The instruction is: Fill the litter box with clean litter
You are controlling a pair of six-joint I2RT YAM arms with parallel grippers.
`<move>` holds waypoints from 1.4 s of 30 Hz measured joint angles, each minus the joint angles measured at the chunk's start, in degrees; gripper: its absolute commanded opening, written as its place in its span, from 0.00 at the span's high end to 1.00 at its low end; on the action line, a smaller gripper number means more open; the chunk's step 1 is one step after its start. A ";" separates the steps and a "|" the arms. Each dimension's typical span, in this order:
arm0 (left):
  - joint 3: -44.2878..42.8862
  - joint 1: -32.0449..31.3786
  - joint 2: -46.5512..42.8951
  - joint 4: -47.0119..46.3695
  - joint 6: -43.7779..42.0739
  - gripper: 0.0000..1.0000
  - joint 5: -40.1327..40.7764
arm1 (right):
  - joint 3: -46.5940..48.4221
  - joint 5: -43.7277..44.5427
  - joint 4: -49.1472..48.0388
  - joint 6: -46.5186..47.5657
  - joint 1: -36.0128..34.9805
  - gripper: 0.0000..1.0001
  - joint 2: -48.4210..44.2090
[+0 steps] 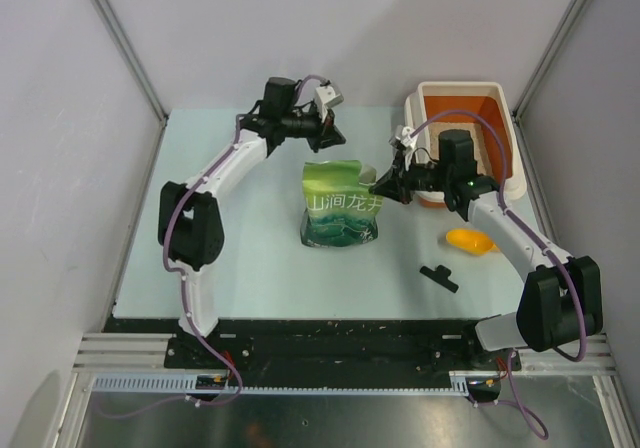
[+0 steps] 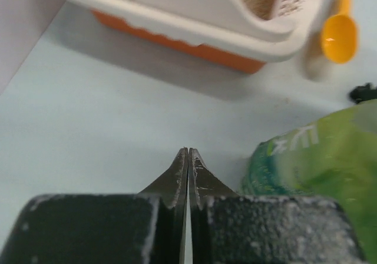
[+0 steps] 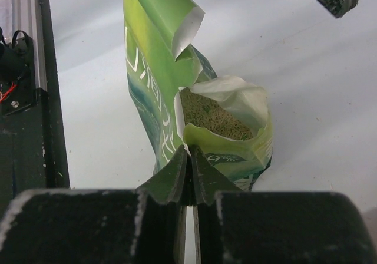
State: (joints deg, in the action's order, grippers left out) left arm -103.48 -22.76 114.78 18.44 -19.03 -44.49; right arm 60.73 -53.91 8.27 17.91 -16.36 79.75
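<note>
Left side: left arm upright from the base at the near edge, folded at a dark elbow, then stretched away and rightward over the surface, wrist turned to the right. At its tip, left end effector held above the surface just beyond the top of the green bag, not touching it. In the left wrist view, fingers pressed flat together with nothing between them, aimed at bare surface, the bag bulging low at the right.

Right side: right arm up from the base at the near right, elbow pushed out toward the right edge, forearm angled away and leftward, wrist laid level and pointing left. At its tip, right end effector touching the bag's upper right edge. In the right wrist view, fingers closed on the near lip of the bag's open mouth, the thin film pinched at the tips. Bag standing between the two arms, top torn open, one flap tall at the left, mouth gaping.

Inside the bag, clean litter: a granular tan-green bed below the mouth. At the far right corner of the surface, litter box, orange inside with a white rim, just behind the right wrist and well apart from the left end effector. Inside it, in the left wrist view, a sandy patch, too little shown to judge. Beside the right forearm, yellow-orange scoop lying flat; nearer the base, small black piece.
</note>
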 measured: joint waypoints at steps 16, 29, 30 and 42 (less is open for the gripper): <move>6.73 -6.86 -0.83 -1.16 1.01 1.00 -12.96 | 0.00 0.76 0.63 0.63 2.25 0.67 -0.02; 10.19 -5.88 -3.58 -1.22 2.34 1.00 -15.04 | 0.00 -0.74 -1.95 0.07 3.91 0.40 1.44; 10.19 -5.75 -3.58 -1.22 2.56 1.00 -15.26 | 0.00 -1.11 -2.62 -0.39 3.91 0.40 1.99; 10.19 -4.52 -3.58 -1.22 5.18 1.00 -15.91 | 0.00 -8.02 -13.22 -7.10 4.31 0.36 7.45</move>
State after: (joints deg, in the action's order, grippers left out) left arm -93.30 -27.29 111.20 17.21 -13.85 -60.40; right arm 60.73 -61.93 -4.95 10.81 -12.05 87.20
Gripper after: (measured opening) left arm 0.003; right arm 0.643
